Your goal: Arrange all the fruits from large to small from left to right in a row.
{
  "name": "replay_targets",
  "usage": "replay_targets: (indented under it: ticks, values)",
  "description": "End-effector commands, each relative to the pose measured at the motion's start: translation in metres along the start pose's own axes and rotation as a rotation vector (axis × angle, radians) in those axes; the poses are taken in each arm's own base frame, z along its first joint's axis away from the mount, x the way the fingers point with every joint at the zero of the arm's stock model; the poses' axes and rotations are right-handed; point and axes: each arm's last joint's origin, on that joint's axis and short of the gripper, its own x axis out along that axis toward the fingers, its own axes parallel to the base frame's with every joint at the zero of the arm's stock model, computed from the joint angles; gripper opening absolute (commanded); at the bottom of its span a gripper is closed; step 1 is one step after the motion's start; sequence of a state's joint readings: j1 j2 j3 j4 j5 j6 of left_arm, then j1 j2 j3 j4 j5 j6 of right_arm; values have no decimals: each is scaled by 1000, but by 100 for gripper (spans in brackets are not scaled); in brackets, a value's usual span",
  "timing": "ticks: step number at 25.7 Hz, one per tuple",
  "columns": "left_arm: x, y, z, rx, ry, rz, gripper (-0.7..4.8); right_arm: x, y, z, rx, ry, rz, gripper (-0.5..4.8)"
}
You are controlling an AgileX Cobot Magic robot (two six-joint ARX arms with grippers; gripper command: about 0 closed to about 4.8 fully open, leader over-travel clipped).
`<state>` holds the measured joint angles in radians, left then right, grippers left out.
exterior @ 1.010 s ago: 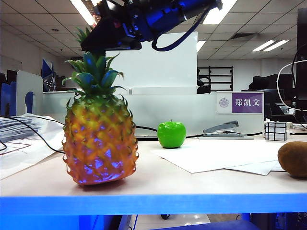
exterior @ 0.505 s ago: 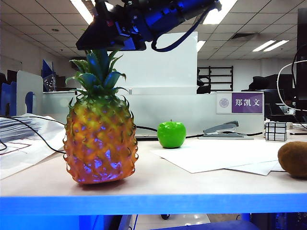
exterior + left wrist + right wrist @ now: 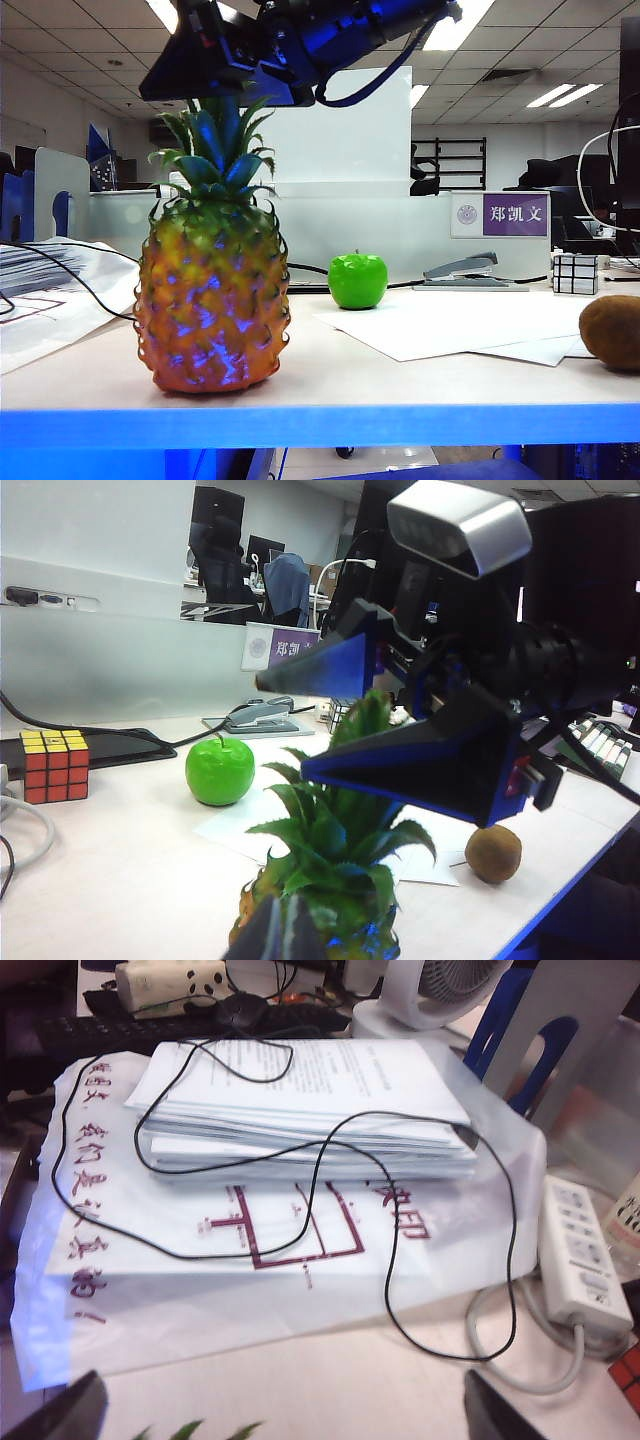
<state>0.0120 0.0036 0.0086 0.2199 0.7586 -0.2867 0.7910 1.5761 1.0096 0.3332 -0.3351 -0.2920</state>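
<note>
Pineapple set at the left, right tool wide above it

Exterior view: the pineapple stands upright at the left of the counter, the apple in the middle further back, the kiwi at the right edge; the order looks right, though the row is not straight. Left wrist view: the right tool hangs wide open around the crown and holds nothing. The left tool itself I cannot tell. Right wrist view: paper stacks and leaf tips, among other things.
</note>
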Motion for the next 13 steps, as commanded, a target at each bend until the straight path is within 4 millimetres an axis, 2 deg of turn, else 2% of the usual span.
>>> replay_targets:
  ticks: [1, 5, 11, 13]
  values:
    - [0, 0, 0, -1, 1, -4, 25, -5, -3, 15, -30, -93, -35, 479]
    - [0, 0, 0, -1, 1, -4, 25, -15, -6, 30, -54, -161, -117, 479]
    - [0, 0, 0, 1, 1, -3, 25, -37, -5, 55, -87, -244, -152, 479]
    - [0, 0, 0, 1, 1, -3, 25, -47, -8, 61, -99, -249, -222, 479]
